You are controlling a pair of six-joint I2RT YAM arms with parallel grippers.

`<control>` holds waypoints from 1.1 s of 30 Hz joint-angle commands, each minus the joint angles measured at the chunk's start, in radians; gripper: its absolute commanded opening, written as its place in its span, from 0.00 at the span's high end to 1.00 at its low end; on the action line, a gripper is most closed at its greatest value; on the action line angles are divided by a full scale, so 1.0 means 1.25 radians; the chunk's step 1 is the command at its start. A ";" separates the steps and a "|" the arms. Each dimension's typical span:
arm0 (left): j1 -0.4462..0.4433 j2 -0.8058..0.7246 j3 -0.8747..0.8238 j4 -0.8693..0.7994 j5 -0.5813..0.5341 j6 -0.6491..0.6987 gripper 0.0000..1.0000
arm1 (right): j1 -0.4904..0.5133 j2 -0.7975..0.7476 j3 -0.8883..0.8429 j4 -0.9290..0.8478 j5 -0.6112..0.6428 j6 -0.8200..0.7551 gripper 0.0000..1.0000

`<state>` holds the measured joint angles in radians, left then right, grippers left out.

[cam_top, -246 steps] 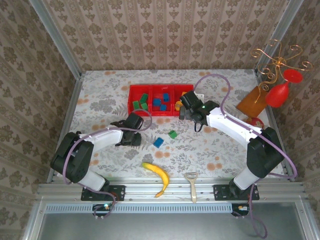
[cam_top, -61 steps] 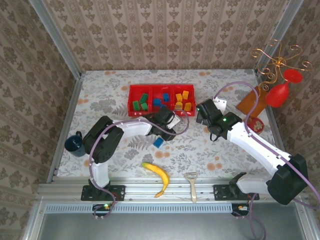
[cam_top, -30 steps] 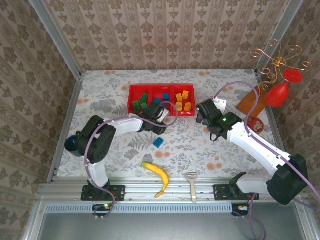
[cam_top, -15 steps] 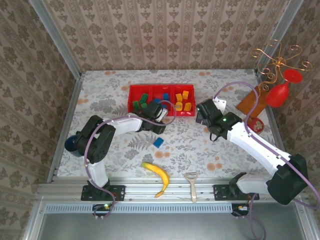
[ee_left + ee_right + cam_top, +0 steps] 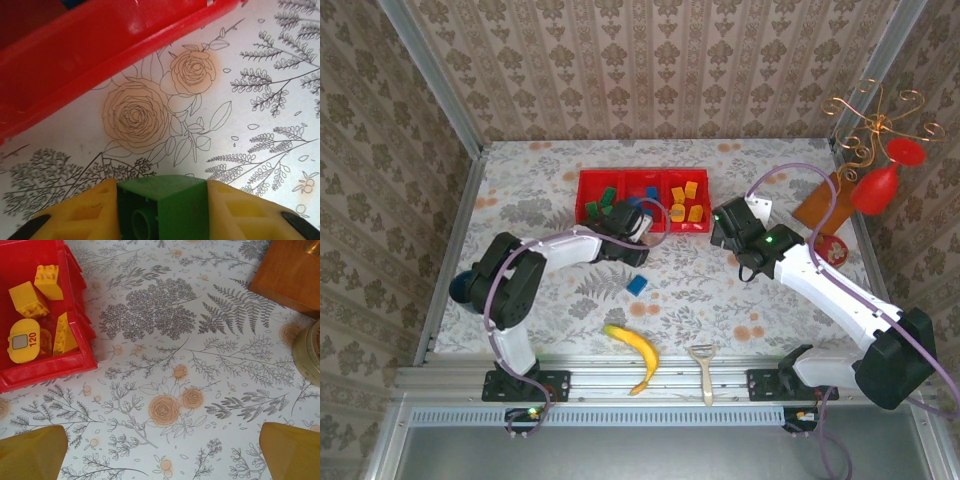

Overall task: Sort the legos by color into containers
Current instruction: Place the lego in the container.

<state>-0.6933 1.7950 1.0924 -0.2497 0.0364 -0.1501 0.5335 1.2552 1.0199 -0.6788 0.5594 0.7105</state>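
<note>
The red tray [image 5: 640, 173] has green legos [image 5: 600, 206] in its left compartment, blue ones [image 5: 648, 192] in the middle and yellow ones [image 5: 687, 200] on the right. My left gripper [image 5: 630, 222] hovers at the tray's front edge, shut on a green lego [image 5: 162, 207] between its yellow pads [image 5: 80, 215]. The tray's front wall [image 5: 100, 50] lies just ahead of it. A blue lego [image 5: 637, 285] lies on the table nearer the arms. My right gripper [image 5: 725, 225] stands open to the right of the tray [image 5: 50, 365], over bare cloth, with yellow legos [image 5: 35, 295] visible inside.
A banana [image 5: 635, 355] and a peeler [image 5: 703, 370] lie near the front edge. A dark mug [image 5: 463, 287] sits at the left. At the right stand a wooden block [image 5: 825, 200], a round tin [image 5: 832, 248] and a red goblet ornament [image 5: 877, 185].
My left gripper has carried the green lego from beside the blue lego up and left to the tray's front edge. The right arm has moved to the right and risen a little.
</note>
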 commanded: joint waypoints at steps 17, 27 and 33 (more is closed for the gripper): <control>0.170 -0.231 -0.017 -0.043 -0.071 -0.033 0.68 | 0.083 0.098 0.030 0.059 -0.034 -0.011 0.00; 0.270 -0.151 0.082 -0.001 -0.047 -0.021 0.69 | 0.130 0.190 0.074 0.056 -0.035 0.006 0.00; 0.292 -0.064 0.164 0.006 -0.045 -0.015 0.69 | 0.141 0.222 0.092 0.053 -0.043 0.011 0.00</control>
<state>-0.3412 1.6794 1.2514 -0.2565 -0.0296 -0.1802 0.7013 1.5154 1.1007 -0.6052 0.5106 0.6968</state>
